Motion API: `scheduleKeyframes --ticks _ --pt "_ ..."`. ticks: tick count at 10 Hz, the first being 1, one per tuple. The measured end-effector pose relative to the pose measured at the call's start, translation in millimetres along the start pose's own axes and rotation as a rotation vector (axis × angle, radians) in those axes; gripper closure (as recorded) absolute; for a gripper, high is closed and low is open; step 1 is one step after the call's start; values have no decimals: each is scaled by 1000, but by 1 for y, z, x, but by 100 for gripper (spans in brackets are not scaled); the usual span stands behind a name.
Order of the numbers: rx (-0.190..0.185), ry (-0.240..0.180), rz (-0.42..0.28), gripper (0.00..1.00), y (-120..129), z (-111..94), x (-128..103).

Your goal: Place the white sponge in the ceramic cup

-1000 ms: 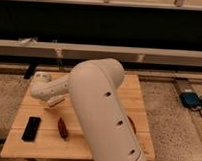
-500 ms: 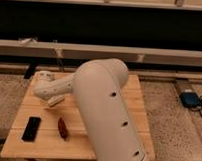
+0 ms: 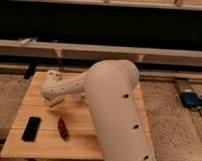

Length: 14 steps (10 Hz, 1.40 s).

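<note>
Because the big white arm [image 3: 118,120] sweeps across from the front right corner, much of the bench [image 3: 77,141] is hidden from me, including much of its right side. The hand [image 3: 54,97] sits at the arm's end over the left half of the bench, nearer the far edge than the front. I cannot tell whether it is wide, narrow or holding anything.

Just under it shows a small flat whitish-grey slab, tilted, which I take for the white sponge [image 3: 57,102]. It lies right at the hand, though whether it touches the hand or the bench I cannot tell.

Under the forearm, toward the middle of the bench, a small pale shape [image 3: 77,99] peeks out. I cannot say if it is the ceramic cup.

Near the front left corner lies a flat black object [image 3: 31,128], with a dark red object [image 3: 63,128] just to its right. A clear upright thing [image 3: 59,61] stands at the far edge, hard to make out.
</note>
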Motion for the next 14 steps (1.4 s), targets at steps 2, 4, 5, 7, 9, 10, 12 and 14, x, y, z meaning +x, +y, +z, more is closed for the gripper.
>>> scheduleKeyframes --ticks 2,4,5,7,9,10,12,14 --pt "-8 -9 -47 24 2 -1 -1" --pt "-8 -12 -62 24 4 0 -4" --pt "-7 -12 -62 24 4 -1 -4" --pt "-7 -12 -61 24 4 -1 -3" --pt "-7 -12 -62 24 4 0 -4" --pt "-7 -12 -62 24 4 0 -4" --pt "-6 -11 -65 24 4 -1 -4" --pt "4 -7 -114 24 5 -1 -3"
